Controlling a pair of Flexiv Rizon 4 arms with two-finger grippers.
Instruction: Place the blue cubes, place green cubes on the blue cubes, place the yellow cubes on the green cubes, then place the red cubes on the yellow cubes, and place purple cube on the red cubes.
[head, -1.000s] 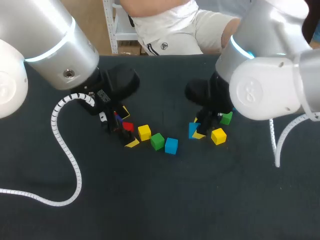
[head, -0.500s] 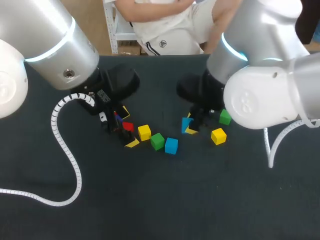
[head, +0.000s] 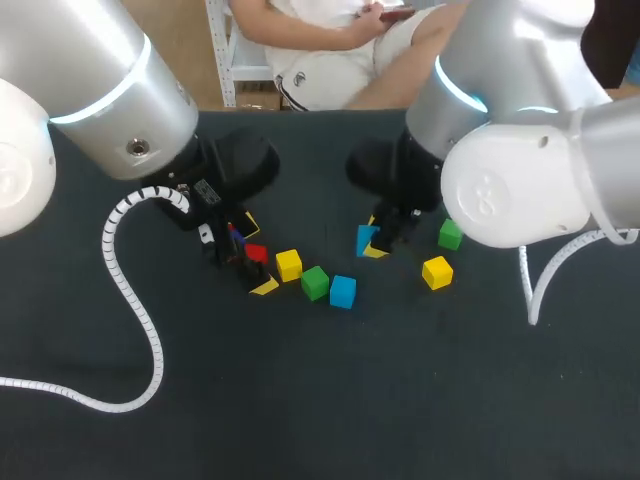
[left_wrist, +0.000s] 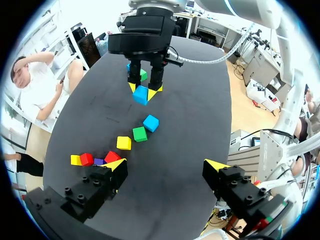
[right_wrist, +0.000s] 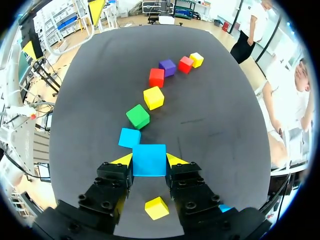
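Observation:
My right gripper (head: 374, 240) is shut on a blue cube (head: 366, 240), held above the table; in the right wrist view that blue cube (right_wrist: 149, 160) fills the gap between the yellow tips. Ahead of it a second blue cube (right_wrist: 129, 137), a green cube (right_wrist: 138, 116), a yellow cube (right_wrist: 154, 97), a red cube (right_wrist: 156, 77), a purple cube (right_wrist: 167, 66), another red cube (right_wrist: 186, 64) and another yellow cube (right_wrist: 196, 59) lie in a curved row. My left gripper (head: 255, 257) stands open over the row's red end, one fingertip beside a red cube (left_wrist: 112, 156).
A loose green cube (head: 450, 235) and a loose yellow cube (head: 436, 271) lie to the right of my right gripper. The left arm's white cable (head: 130, 300) trails over the dark table (head: 330, 400) at the left.
My right arm has carried the blue cube to the left and farther back, away from the loose yellow and green cubes. The left arm has kept still.

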